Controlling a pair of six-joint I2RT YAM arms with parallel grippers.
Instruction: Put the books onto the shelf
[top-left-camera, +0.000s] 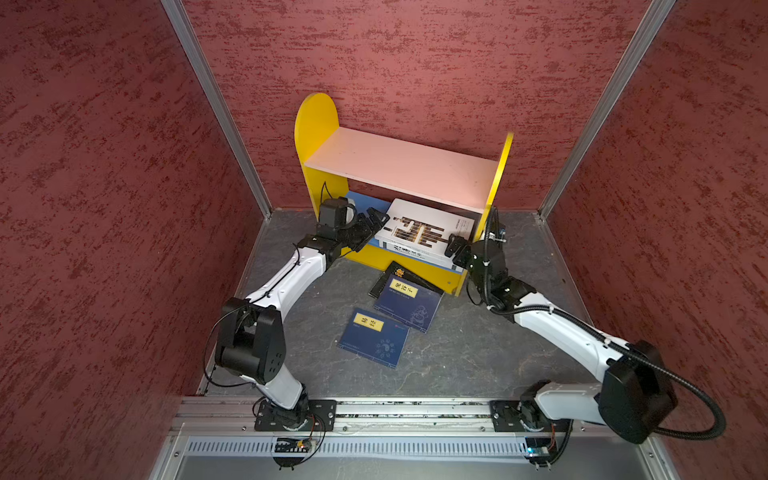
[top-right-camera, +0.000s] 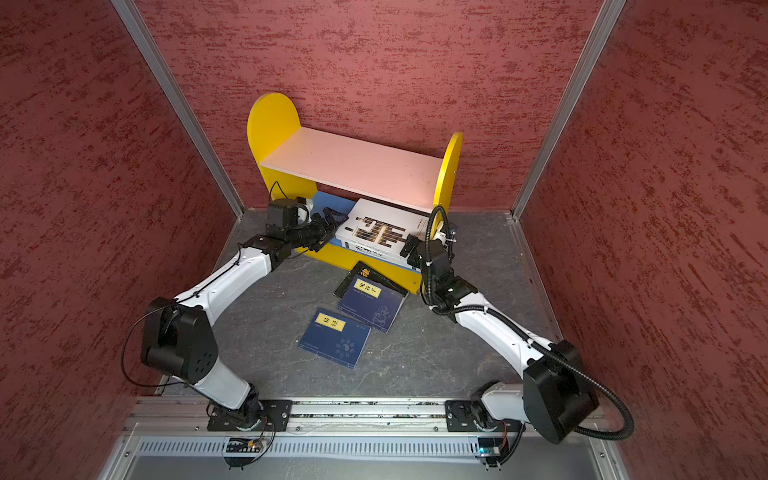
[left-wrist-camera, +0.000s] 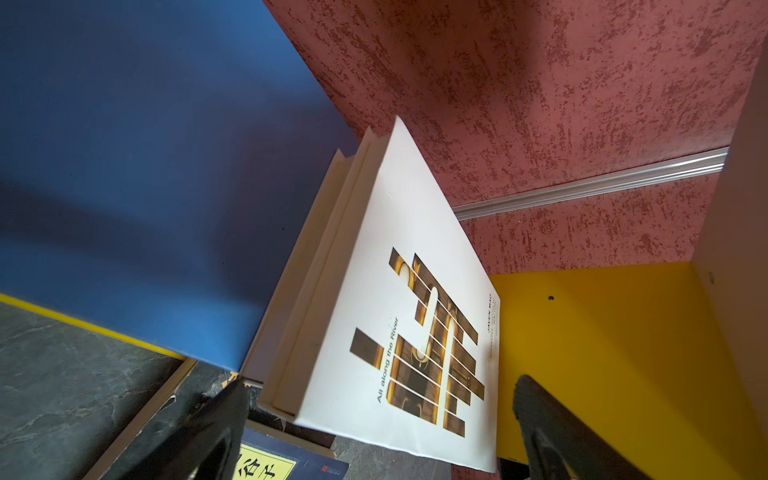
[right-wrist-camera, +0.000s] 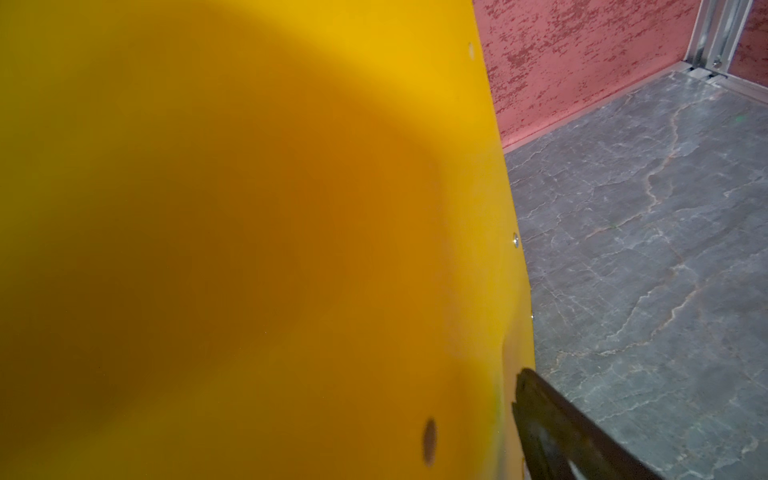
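Up against the far wall (top-left-camera: 415, 62) stands the shelf (top-left-camera: 399, 166), with two white books (top-left-camera: 424, 232) stacked flat on the right of its blue board (top-left-camera: 365, 203). Nearer, on the floor (top-left-camera: 478, 353), lie two navy books (top-left-camera: 374, 343), one overlapping a black book (top-left-camera: 392, 272). Jaws spread wide, the left gripper (top-left-camera: 374, 222) sits at the stack's left edge, and the right gripper (top-left-camera: 455, 245), likewise spread, at its near-right corner.

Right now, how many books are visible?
5. A white brown-barred book lies atop another white book on the yellow-sided shelf's blue lower board. On the grey floor: a black book partly under one navy yellow-labelled book, another navy book beside.
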